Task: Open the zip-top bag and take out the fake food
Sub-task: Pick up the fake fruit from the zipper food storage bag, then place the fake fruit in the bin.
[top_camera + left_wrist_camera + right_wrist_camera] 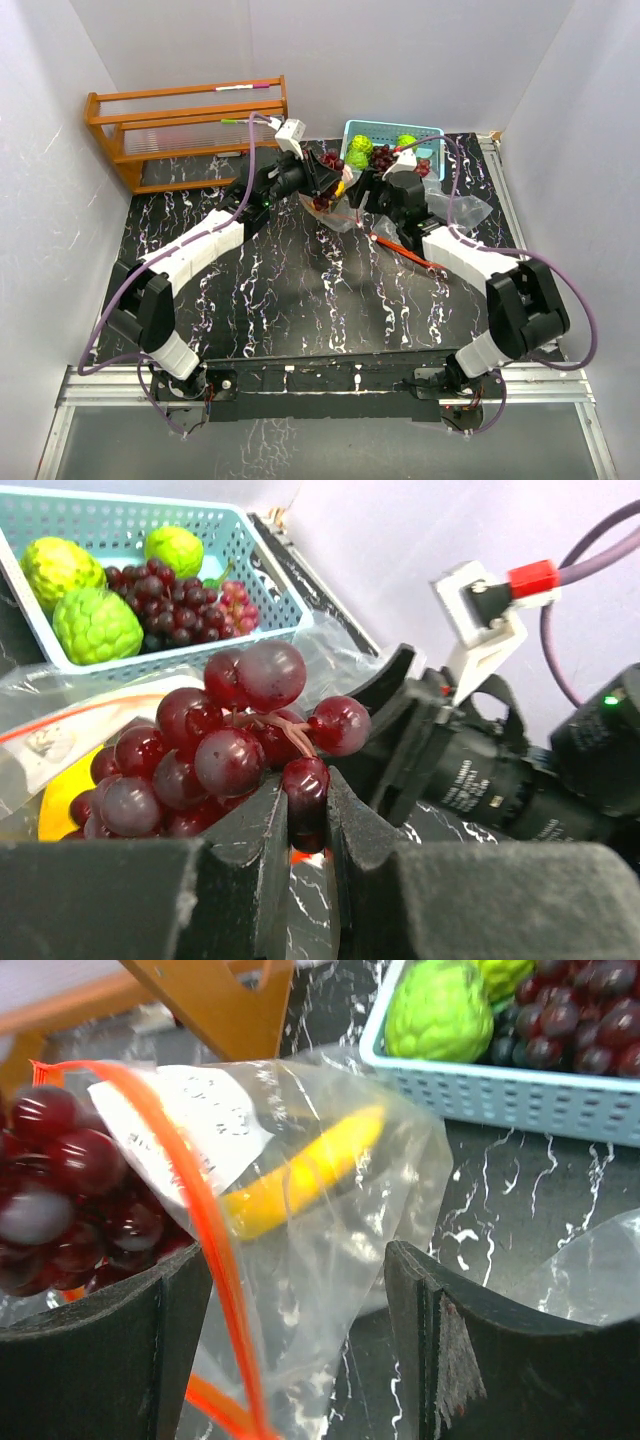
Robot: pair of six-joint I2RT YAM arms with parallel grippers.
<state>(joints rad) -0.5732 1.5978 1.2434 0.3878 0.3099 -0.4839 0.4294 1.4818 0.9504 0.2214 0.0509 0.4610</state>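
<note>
Tightly, left end effector (307, 825) pinching grapes (200, 755) (lowest berry), right end effector (295, 1270) spread wide, bag (390, 1170) between fingers

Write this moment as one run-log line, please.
left gripper: shut on grape bunch | right gripper: open around zip-top bag | banana: inside zip-top bag

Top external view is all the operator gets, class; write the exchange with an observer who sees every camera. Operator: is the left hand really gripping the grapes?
Observer: Yes; left wrist view shows the left hand pinching one low grape of the grape bunch.
Operator: Anything yet to remove?
Observer: Yes; right wrist view shows the banana inside the bag.
Operator: Is the other hand gripping?
Observer: No; the right hand stands open, loose film between its fingers.
</note>
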